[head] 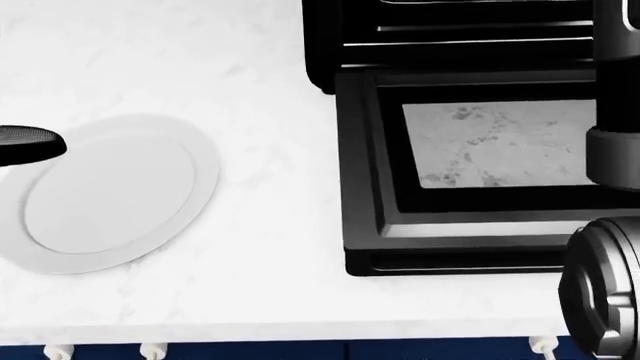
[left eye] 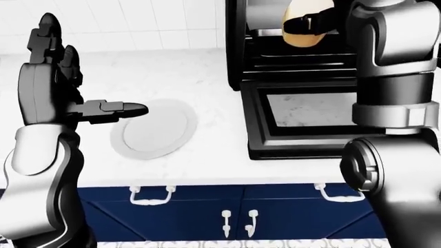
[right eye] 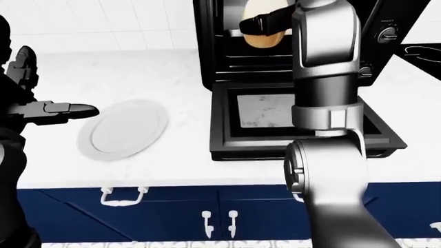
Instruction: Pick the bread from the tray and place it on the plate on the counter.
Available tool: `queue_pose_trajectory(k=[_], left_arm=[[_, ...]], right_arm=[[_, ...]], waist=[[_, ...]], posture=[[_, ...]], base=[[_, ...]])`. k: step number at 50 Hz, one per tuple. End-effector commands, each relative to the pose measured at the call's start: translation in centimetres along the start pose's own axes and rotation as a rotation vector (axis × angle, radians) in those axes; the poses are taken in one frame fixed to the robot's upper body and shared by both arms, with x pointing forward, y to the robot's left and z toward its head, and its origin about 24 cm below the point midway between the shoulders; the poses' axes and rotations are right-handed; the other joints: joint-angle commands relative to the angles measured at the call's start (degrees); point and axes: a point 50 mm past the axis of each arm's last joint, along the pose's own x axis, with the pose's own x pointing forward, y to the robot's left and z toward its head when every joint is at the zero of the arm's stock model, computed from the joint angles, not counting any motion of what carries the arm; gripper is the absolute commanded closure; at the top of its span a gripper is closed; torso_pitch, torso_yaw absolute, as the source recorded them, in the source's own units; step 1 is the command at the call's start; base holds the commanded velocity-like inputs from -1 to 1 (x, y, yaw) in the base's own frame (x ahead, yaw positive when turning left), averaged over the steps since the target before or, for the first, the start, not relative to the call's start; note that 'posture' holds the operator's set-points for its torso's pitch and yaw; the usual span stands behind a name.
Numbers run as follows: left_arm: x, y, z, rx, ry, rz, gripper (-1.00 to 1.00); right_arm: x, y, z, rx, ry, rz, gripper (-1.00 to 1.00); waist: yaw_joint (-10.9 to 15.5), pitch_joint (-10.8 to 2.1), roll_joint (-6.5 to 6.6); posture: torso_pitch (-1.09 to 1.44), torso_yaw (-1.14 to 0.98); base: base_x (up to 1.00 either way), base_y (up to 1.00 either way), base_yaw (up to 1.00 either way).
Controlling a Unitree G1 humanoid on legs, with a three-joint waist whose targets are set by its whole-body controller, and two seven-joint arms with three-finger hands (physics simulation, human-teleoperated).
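My right hand (left eye: 314, 23) is up inside the open black oven (right eye: 227, 62), and my dark fingers (right eye: 265, 23) are wrapped around the round tan bread (left eye: 303, 32). I think the bread is lifted off the tray, but my arm hides that part. The oven door (head: 470, 225) lies flat on the white counter (head: 260, 90). The white plate (left eye: 155, 129) sits to the left of the oven. My left hand (left eye: 82, 88) floats wide open, one finger over the plate's edge.
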Motion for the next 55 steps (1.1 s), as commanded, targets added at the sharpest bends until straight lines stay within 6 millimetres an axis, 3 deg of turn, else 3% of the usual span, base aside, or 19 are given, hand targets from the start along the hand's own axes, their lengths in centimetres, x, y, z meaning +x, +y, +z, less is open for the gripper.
queue_pose_trajectory(k=[1,19,37,47,55], left_arm=[[0.0,0.3,1.6,0.011,-0.083,0.018,-1.0],[-0.1,0.4,2.1,-0.001,-0.098,0.009,-1.0],[-0.2,0.8,2.2,-0.029,-0.099,0.029,-1.0],[-0.5,1.3,2.6,-0.031,-0.105,0.038,-1.0],[-0.9,1.7,2.8,-0.03,-0.109,0.048,-1.0]], right_arm=[[-1.1,-0.6,2.5,0.005,-0.098,-0.013,1.0],[-4.4,0.5,4.6,-0.003,-0.174,0.08,1.0],[-7.9,3.6,7.1,0.018,-0.243,0.326,1.0],[-8.2,6.1,8.6,-0.02,-0.298,0.443,1.0],[-6.4,8.9,7.0,-0.033,-0.311,0.548,1.0]], waist=[[0.0,-1.6,0.11],[-0.09,-1.44,0.5],[0.95,-1.4,0.89],[2.36,-1.39,1.35],[3.72,-1.56,1.59]], posture=[[0.0,0.0],[0.0,0.0],[0.0,0.06],[0.0,0.11],[0.0,0.15]], base=[[0.0,0.0,0.0],[0.0,0.0,0.0],[0.0,0.0,0.0],[0.0,0.0,0.0],[0.0,0.0,0.0]])
